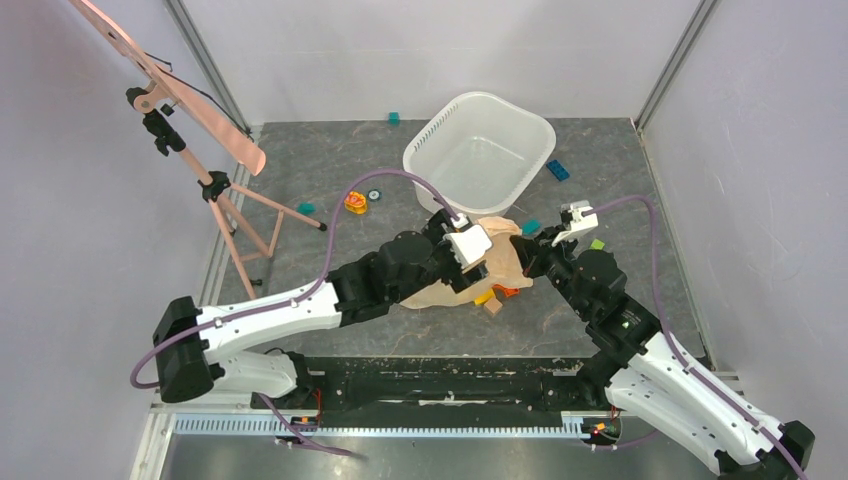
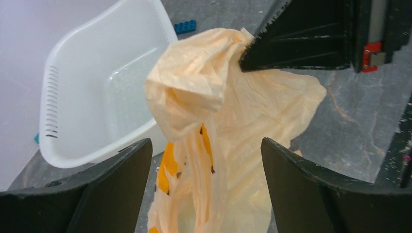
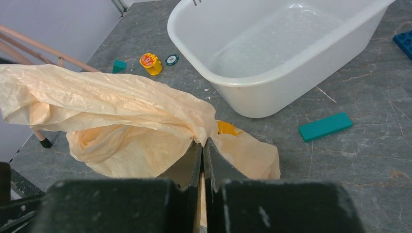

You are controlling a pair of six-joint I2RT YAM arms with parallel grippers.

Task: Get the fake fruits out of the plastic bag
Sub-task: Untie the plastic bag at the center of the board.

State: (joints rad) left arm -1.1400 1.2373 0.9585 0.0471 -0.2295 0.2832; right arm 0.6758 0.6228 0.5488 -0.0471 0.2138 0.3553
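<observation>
Top external view has the bag (image 1: 508, 262) hanging from the right arm's fingers between the two arms, just in front of the white tub (image 1: 480, 150); the job looks barely begun.

In the right wrist view, the right arm's fingers (image 3: 195, 165) are pressed tight together on a gathered fold of the bag and hold that part up off the surface. In the left wrist view, the left arm's fingers (image 2: 114, 191) stand wide apart and grip nothing; the raised bag hangs in the gap ahead of them, and neither finger visibly presses on it.

No fruits can be made out for certain. Three small pieces (image 1: 490, 300), yellow, orange and brown, show by the bag's near edge; they are too small to tell whether they are fruits already out or toy blocks. A yellow lump (image 3: 226, 127) peeps from behind a fold by the right arm's fingers; it may be a fruit inside the bag, or only print.

By my reading, nearly all the work is left: finding the bag's mouth, spreading it, and getting each fruit out onto the surface.
</observation>
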